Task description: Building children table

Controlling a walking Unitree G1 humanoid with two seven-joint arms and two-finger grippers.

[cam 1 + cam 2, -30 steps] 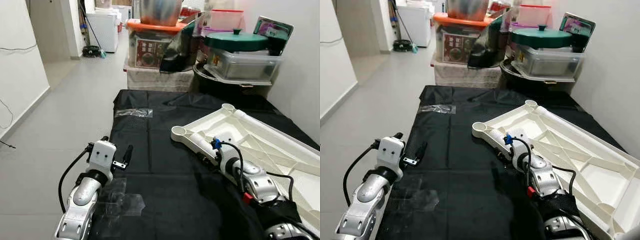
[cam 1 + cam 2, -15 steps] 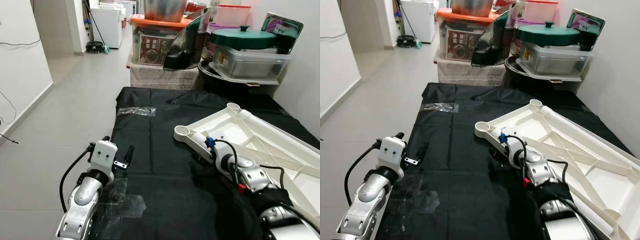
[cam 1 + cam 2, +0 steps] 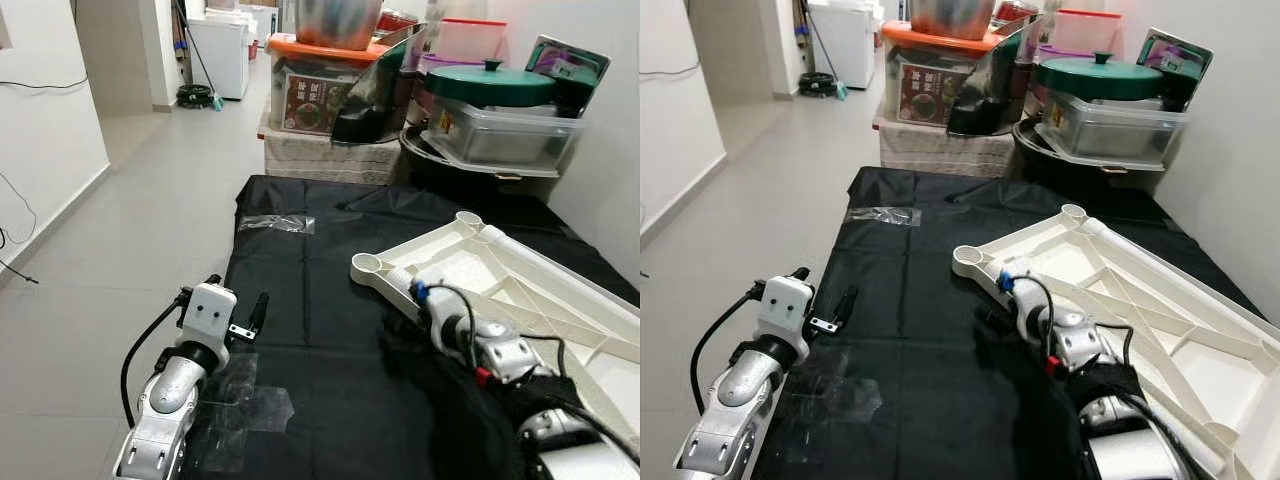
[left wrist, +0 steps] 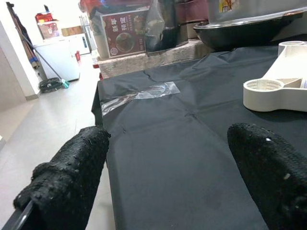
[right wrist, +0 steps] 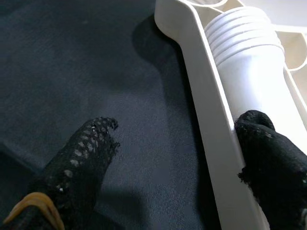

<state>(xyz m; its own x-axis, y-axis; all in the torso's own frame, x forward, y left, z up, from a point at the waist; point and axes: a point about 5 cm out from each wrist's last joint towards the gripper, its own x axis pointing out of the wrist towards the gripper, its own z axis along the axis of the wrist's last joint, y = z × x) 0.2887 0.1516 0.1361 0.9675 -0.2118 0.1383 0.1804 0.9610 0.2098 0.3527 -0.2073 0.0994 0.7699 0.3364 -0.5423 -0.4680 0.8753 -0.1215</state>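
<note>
Now the right gripper (image 5: 172,158) straddles the white table frame's (image 3: 1140,300) near-left rail, seemingly unclamped; the left gripper (image 4: 163,167) hovers wide open, empty, above the black sheet (image 3: 320,300).

Even, bright indoor light; head views sharp; right wrist view dimmer, its near fingertips (image 5: 86,158) blurred.

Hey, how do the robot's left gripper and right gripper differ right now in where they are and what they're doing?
The left gripper hovers over the left edge of the black plastic sheet, while the right gripper is at the white plastic tabletop frame. In the wrist views, the left jaws stand wide apart around nothing, while the right jaws straddle the frame's rim, one finger against a white ribbed tube. Both are open, with black fingers.
</note>
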